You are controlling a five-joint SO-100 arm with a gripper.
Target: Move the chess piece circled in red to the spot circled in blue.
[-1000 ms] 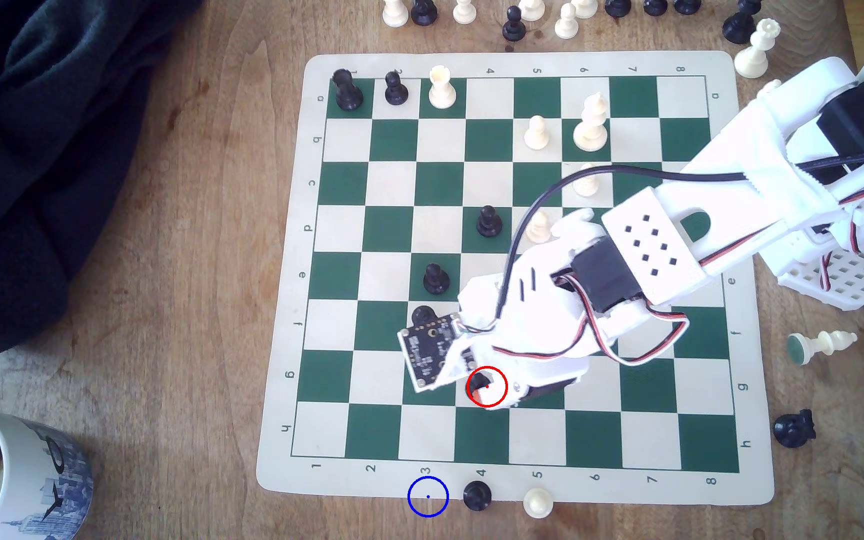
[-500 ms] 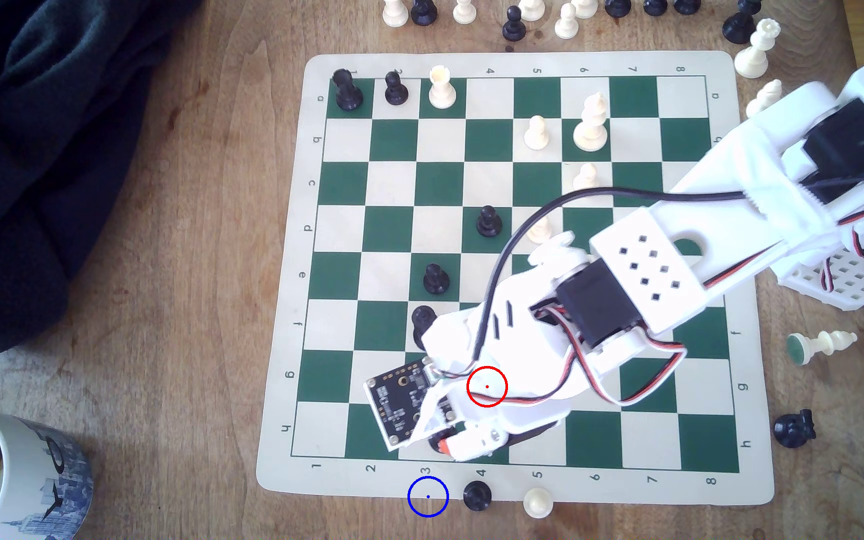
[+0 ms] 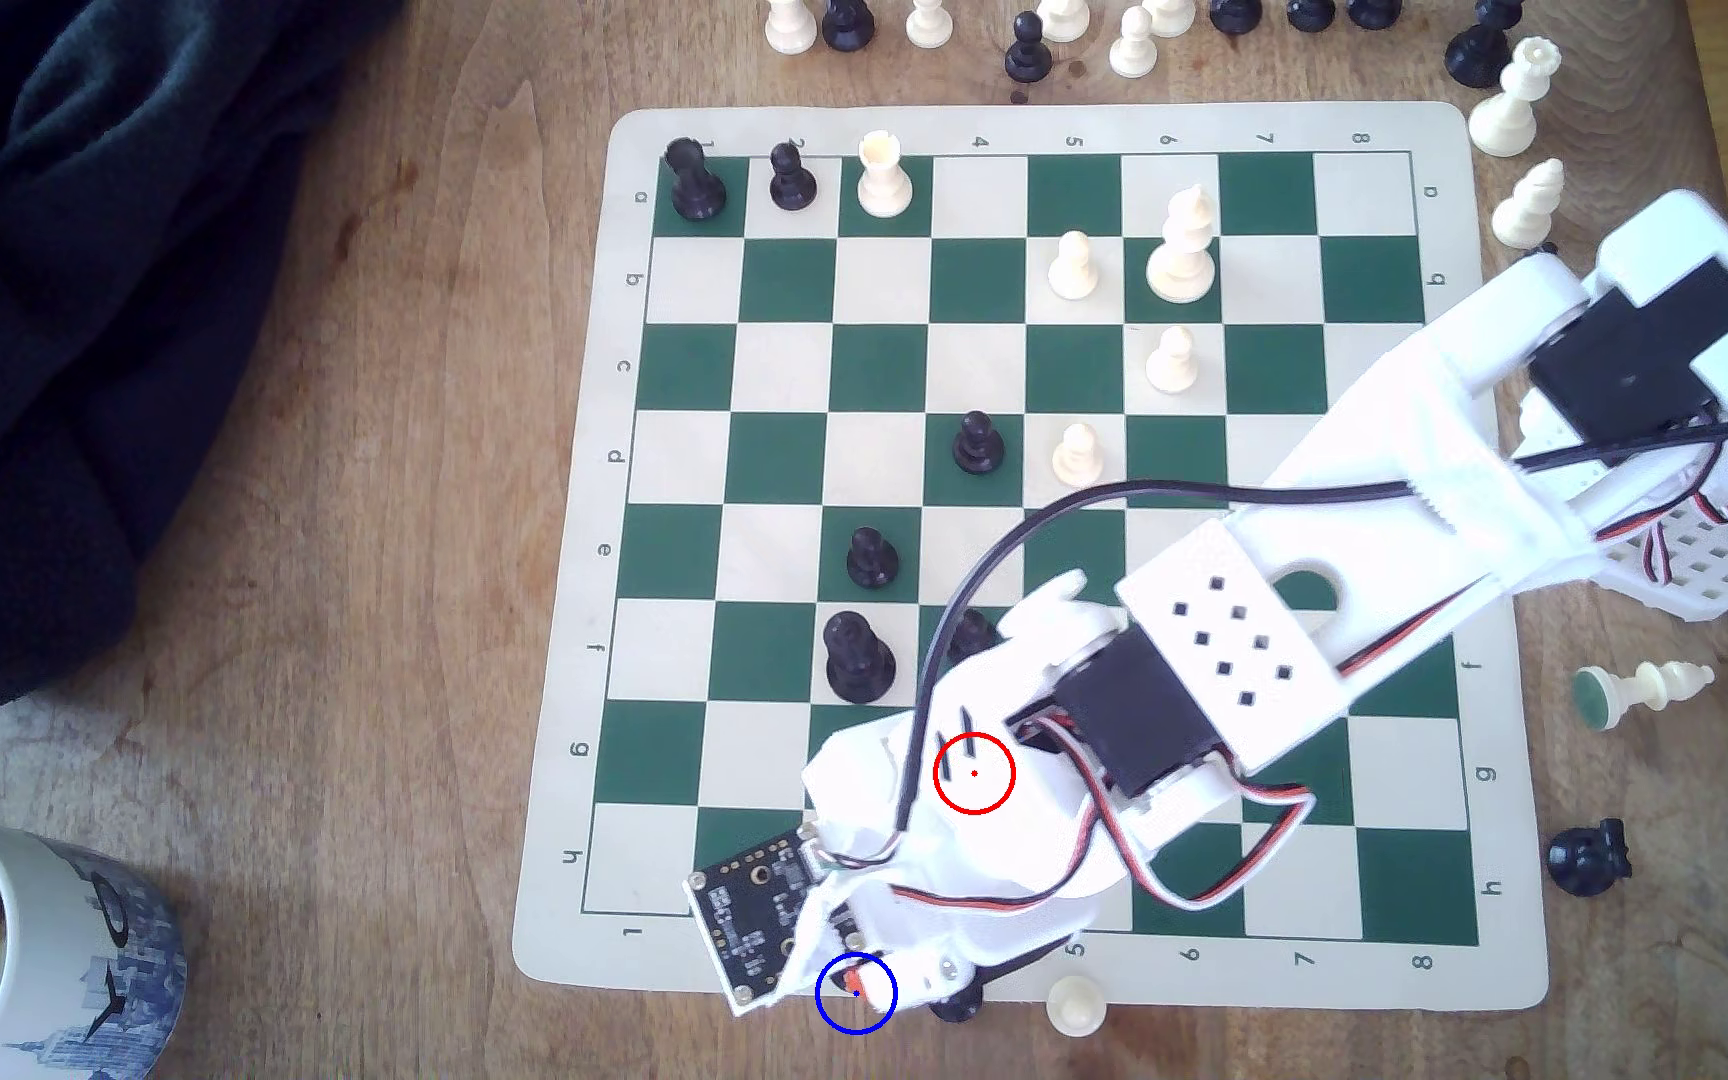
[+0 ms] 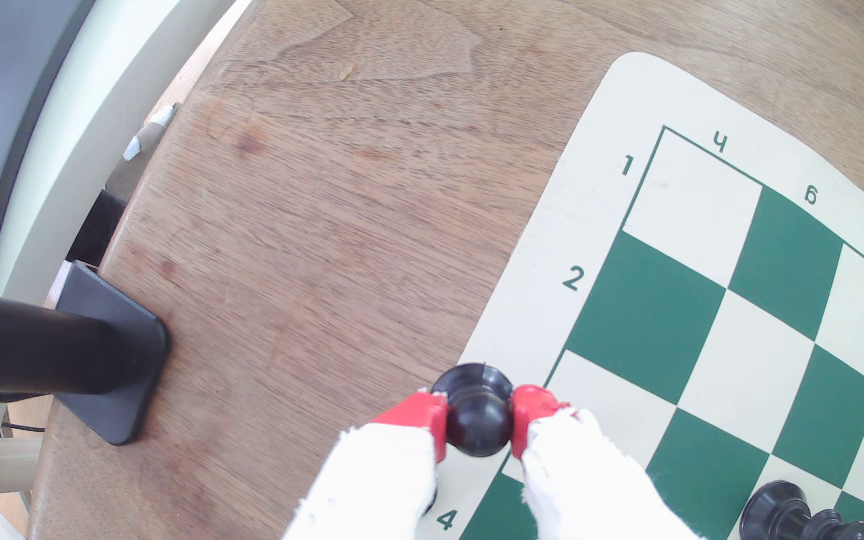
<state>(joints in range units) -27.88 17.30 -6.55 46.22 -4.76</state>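
Observation:
My gripper [image 4: 477, 411] is shut on the ball head of the black pawn [image 4: 477, 418], one red-tipped finger [image 4: 419, 415] on each side. The pawn's round base hangs over the mat's pale border beside the numeral 4. In the exterior view my gripper [image 3: 865, 984] sits inside the blue ring [image 3: 839, 1020], just off the mat's near edge by column 3, and it covers the pawn there. The red ring [image 3: 974, 774] now lies over the arm's white body, and the square under it is hidden.
A black pawn [image 3: 953, 1005] and a cream pawn [image 3: 1076, 1005] stand off the mat just to the exterior view's right of the blue ring. A taller black piece [image 3: 858, 656] stands on the chess mat [image 3: 569, 623]. A mug [image 3: 29, 955] sits at the lower left, and a black post base [image 4: 108, 358] stands on the wood.
The arm has swung from the red-ringed square toward the exterior view's lower left, carrying the pawn off the board to the blue ring. The tall black piece it hid is uncovered.

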